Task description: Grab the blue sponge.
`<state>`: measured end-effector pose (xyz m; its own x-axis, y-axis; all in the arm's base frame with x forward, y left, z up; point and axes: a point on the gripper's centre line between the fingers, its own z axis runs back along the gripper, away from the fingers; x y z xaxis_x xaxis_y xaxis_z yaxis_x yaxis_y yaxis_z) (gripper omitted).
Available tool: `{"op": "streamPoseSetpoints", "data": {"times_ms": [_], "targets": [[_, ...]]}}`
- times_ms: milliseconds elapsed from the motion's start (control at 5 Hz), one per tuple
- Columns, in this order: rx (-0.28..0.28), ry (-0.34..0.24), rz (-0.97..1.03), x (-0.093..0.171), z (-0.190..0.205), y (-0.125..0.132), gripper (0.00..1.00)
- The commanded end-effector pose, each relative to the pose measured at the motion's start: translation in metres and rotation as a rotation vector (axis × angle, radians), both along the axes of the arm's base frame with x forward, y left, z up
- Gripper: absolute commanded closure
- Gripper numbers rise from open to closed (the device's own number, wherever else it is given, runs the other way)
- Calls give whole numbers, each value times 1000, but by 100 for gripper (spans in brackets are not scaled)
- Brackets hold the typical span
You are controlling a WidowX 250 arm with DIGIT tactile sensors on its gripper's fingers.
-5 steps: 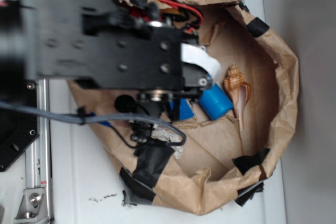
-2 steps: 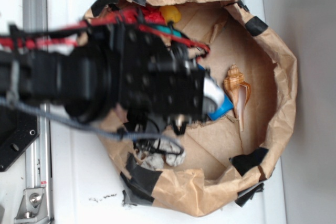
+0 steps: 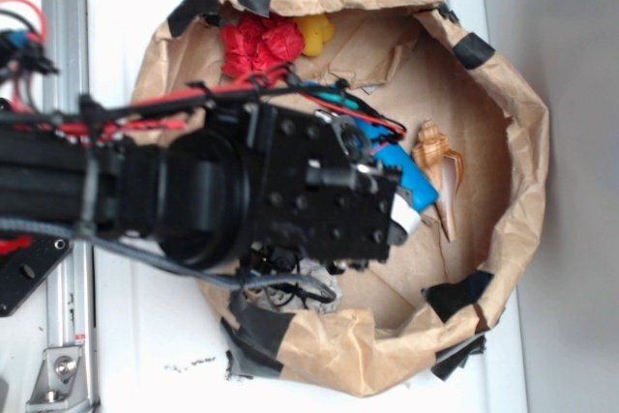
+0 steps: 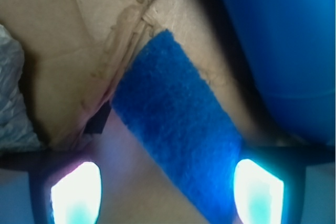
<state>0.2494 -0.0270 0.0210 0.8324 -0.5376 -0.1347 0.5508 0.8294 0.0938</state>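
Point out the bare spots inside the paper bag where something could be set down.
Bare brown floor lies right of the seashell, toward the paper bag wall, and below the blue bottle, toward the black tape. It is crowded under the gripper, where the blue sponge lies, and near the red object and yellow object.

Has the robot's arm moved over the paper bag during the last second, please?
Yes. In the exterior view the arm has dropped lower in the picture, uncovering the red item and yellow item at the paper bag's top edge.
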Motion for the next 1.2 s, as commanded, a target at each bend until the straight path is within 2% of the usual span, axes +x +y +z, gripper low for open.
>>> {"op": "streamPoseSetpoints", "data": {"times_ms": [0,200,400,800,1000], "targets": [[37,-90,-20,19,16,2,0],[35,-68,5,18,12,6,0],[-29,35,63,8,6,3,100],[-11,50,67,-11,0,-2,100],[38,7,245,-17,25,-4,100]]}}
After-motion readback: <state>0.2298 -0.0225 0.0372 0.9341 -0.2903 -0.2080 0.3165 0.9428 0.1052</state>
